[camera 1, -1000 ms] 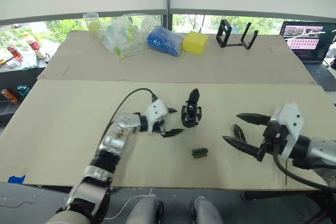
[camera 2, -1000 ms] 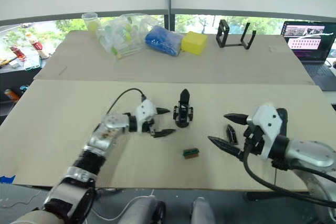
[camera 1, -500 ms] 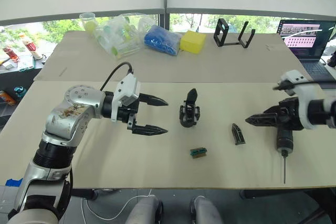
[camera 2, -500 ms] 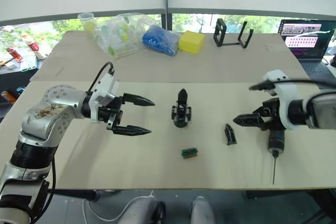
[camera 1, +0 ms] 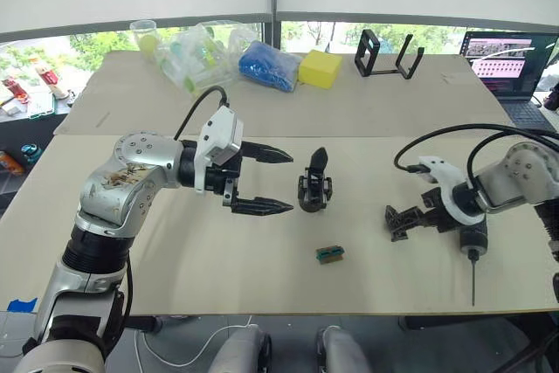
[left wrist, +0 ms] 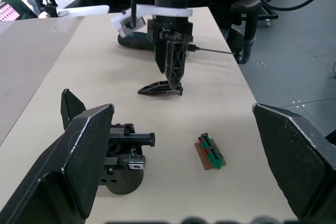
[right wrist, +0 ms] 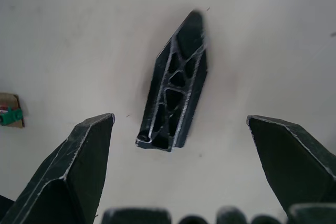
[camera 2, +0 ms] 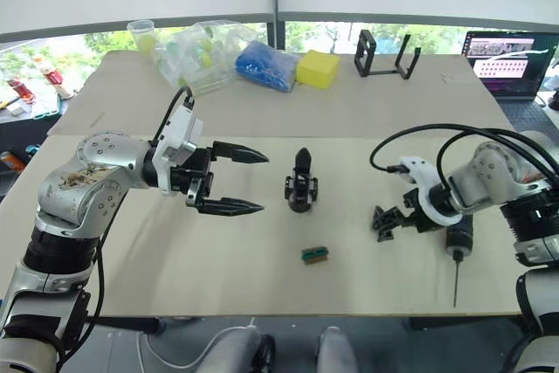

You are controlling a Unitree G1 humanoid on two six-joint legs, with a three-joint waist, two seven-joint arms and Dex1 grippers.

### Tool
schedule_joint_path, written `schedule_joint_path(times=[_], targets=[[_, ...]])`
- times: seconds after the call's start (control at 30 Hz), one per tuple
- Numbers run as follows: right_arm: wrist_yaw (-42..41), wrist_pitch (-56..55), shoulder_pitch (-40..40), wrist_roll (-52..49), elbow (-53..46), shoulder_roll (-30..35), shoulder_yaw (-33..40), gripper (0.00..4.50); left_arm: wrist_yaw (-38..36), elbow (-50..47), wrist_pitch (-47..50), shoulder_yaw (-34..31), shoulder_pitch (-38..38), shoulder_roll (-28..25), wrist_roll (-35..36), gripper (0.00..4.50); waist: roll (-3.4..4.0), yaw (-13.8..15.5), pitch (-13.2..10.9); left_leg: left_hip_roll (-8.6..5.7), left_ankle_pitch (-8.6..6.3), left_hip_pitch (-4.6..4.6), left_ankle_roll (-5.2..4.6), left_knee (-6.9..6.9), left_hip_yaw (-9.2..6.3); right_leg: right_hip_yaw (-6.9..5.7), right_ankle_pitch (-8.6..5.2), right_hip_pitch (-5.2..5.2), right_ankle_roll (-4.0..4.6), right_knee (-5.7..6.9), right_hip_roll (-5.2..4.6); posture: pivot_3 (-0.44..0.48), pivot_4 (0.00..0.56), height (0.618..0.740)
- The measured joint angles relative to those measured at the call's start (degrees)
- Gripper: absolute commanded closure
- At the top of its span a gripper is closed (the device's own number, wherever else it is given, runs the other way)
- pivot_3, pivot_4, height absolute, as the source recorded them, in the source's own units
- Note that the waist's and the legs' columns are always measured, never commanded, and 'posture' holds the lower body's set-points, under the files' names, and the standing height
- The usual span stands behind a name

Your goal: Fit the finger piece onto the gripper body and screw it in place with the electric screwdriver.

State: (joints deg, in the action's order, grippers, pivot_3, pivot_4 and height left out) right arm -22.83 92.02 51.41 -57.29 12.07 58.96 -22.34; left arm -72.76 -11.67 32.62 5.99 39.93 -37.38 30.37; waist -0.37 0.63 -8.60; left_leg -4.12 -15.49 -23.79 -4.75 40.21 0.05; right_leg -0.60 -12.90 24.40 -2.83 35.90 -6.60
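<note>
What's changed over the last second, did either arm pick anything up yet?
Nothing picked up. The right gripper swung round and dropped over the finger piece, fingers open either side, not gripping. The left gripper lifted off the table, pulled back, then eased toward the gripper body, open. Finger piece, gripper body, electric screwdriver and green block haven't moved.

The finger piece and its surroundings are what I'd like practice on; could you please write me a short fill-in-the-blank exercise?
1. The right gripper is ____, its fingers on either side of the finger piece.
2. The finger piece lies flat on the ____.
3. The gripper body stands between the left gripper and the ____ gripper.
4. The electric screwdriver lies on the table, ____ by either gripper.

Answers: open; table; right; unheld
</note>
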Motion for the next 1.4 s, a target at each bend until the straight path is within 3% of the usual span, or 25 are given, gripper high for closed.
schedule_joint_path(times=[0.27, 0.3, 0.4, 0.53, 0.63, 0.83, 1.07, 1.17, 1.27, 1.4], targets=[[7.2, 0.1, -1.9, -0.9, -0.3, -3.0, 2.2, 3.30, 0.5, 0.2, -0.2, 0.8, 0.1, 0.0, -1.1, 0.00, -0.02, 0.0, 0.0, 0.02, 0.00, 0.02, 0.00, 0.03, 0.00, -0.04, 0.01, -0.04, -0.01, 0.09, 0.08, 0.000, 0.150, 0.740], [7.1, 0.1, -2.4, -0.6, -0.4, -3.0, 2.8, 3.40, 0.5, 0.3, 0.1, 0.8, 0.2, -0.1, -1.1, 0.00, -0.02, 0.0, 0.0, 0.02, 0.00, 0.02, 0.00, 0.03, 0.00, -0.05, 0.01, -0.04, -0.01, 0.09, 0.08, 0.000, 0.150, 0.740], [1.8, -2.1, -4.6, 2.1, -5.3, -0.4, 2.3, 3.40, 0.6, 1.1, 1.7, 0.7, 0.3, -0.8, -0.7, 0.00, 0.00, 0.0, 0.0, 0.02, 0.00, 0.01, 0.00, 0.01, 0.02, -0.11, 0.00, 0.01, -0.01, 0.14, 0.11, 0.000, 0.150, 0.740], [-17.8, -25.2, -8.0, 14.0, -15.4, 9.4, -0.6, 3.40, 5.8, 1.9, 8.8, -2.7, 0.6, 0.3, 2.4, 0.00, 0.13, 0.0, -0.1, -0.04, -0.04, -0.06, -0.09, 0.12, 0.06, -0.11, 0.02, 0.04, -0.16, 0.18, 0.17, 0.000, 0.150, 0.740], [-25.6, -39.6, -10.7, 18.9, -17.1, 9.8, 4.1, 3.40, 15.7, 1.9, 19.4, -8.2, 2.7, 7.0, 9.7, 0.00, 0.08, -0.1, -0.1, -0.01, -0.04, -0.02, -0.09, 0.22, 0.04, -0.09, 0.05, -0.04, -0.23, 0.17, 0.17, 0.000, 0.150, 0.740], [-19.8, -48.1, -14.4, 20.5, -22.3, -2.9, 17.2, 3.40, 39.0, 1.5, 30.9, -17.9, 5.1, 22.9, 19.7, 0.00, 0.05, 0.1, -0.1, 0.01, 0.02, 0.00, 0.03, 0.23, -0.01, -0.03, 0.06, 0.00, -0.22, 0.29, 0.16, 0.000, 0.150, 0.740], [-16.5, -49.2, -12.8, 20.5, -32.7, -11.3, 20.0, 3.40, 52.1, 2.7, 29.7, -19.6, 6.2, 31.6, 20.9, 0.00, 0.06, 0.4, -0.1, -0.04, 0.06, 0.00, 0.09, 0.21, -0.02, -0.05, 0.07, -0.02, -0.21, 0.26, 0.17, 0.000, 0.150, 0.740], [-16.0, -49.3, -11.7, 21.7, -33.9, -12.4, 20.1, 3.40, 54.3, 2.7, 28.2, -19.6, 6.2, 33.4, 21.3, 0.93, 0.06, 0.5, -0.1, -0.06, 0.06, 0.01, 0.09, 0.22, -0.02, -0.05, 0.07, -0.03, -0.20, 0.26, 0.16, 0.000, 0.150, 0.740], [-15.9, -49.9, -11.7, 23.3, -34.2, -13.0, 20.0, 3.40, 54.7, 2.7, 26.8, -19.3, 6.2, 33.7, 21.5, 2.32, 0.06, 0.4, -0.1, -0.06, 0.06, 0.01, 0.09, 0.21, -0.01, -0.04, 0.07, -0.01, -0.20, 0.26, 0.18, 0.000, 0.150, 0.740], [-15.8, -51.6, -11.7, 27.4, -34.5, -13.3, 19.3, 3.40, 55.8, 2.6, 26.0, -18.5, 6.2, 33.9, 21.6, 2.32, 0.06, 0.4, -0.1, -0.06, 0.06, 0.01, 0.09, 0.21, -0.01, -0.03, 0.07, 0.00, -0.20, 0.27, 0.18, 0.000, 0.150, 0.740]])
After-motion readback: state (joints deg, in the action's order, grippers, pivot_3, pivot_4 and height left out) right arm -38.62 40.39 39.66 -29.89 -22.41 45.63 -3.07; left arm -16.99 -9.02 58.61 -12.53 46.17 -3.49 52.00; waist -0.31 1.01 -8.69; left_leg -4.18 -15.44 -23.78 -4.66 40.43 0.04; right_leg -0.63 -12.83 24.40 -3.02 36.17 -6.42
